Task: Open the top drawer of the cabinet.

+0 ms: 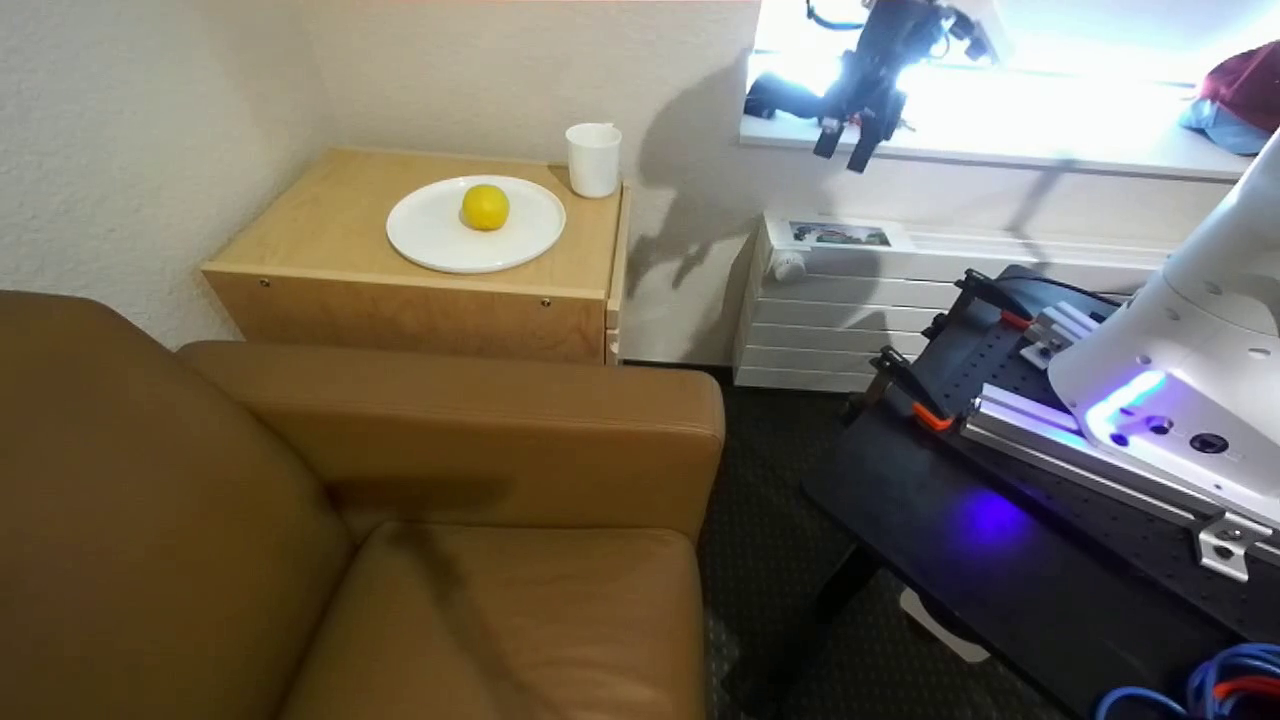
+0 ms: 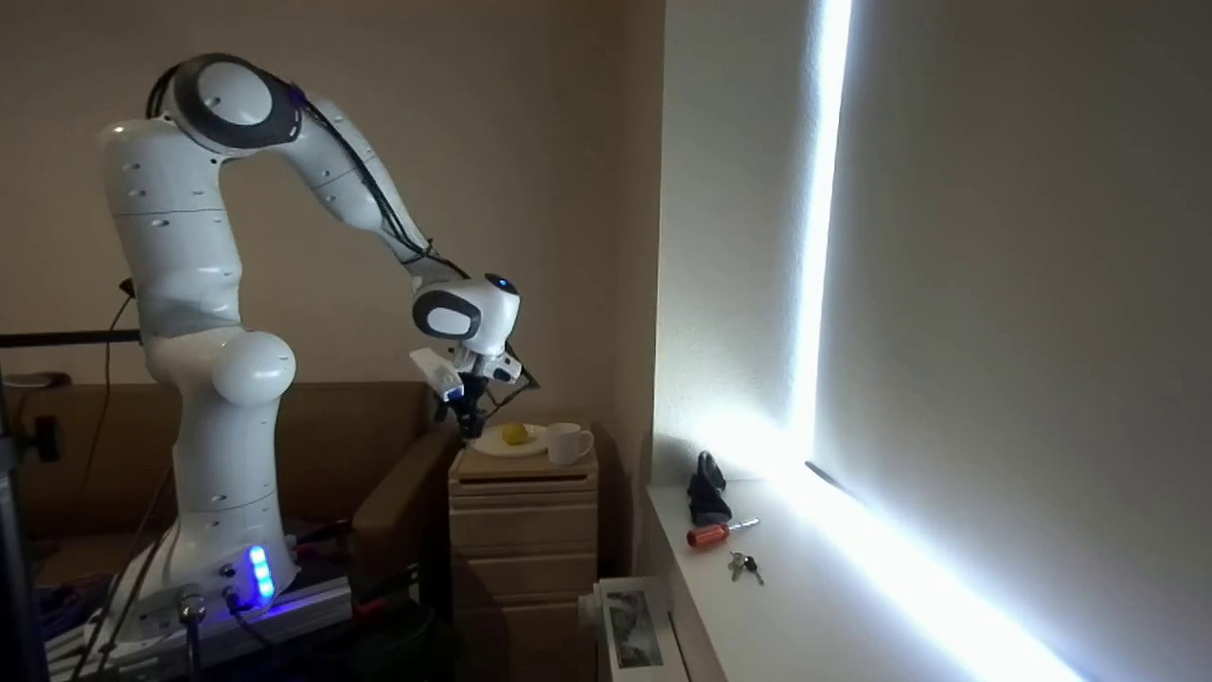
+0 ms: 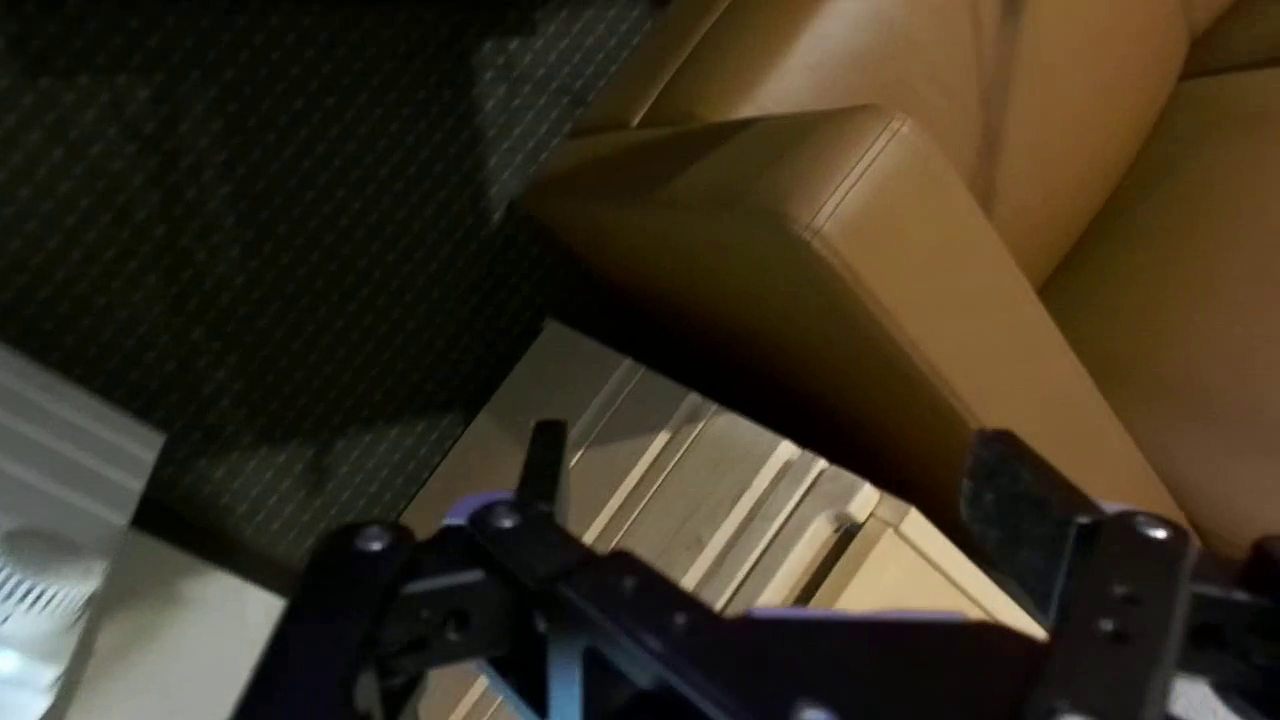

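Wrist view shows us, past the black two-fingered pincer (image 3: 770, 432), a boxy light-tan wooden cabinet (image 3: 708, 490) and its shallow tan wooden top drawer (image 3: 797, 540). Both exterior views show, to one side of the pincer, a round white plate (image 1: 430, 228) atop the cabinet bearing a rounded yellow object (image 1: 485, 207), beside a white mug (image 1: 594, 165). We see the jaws spread wide, off the cabinet.

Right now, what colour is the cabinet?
The cabinet is light tan, clearest in an exterior view.
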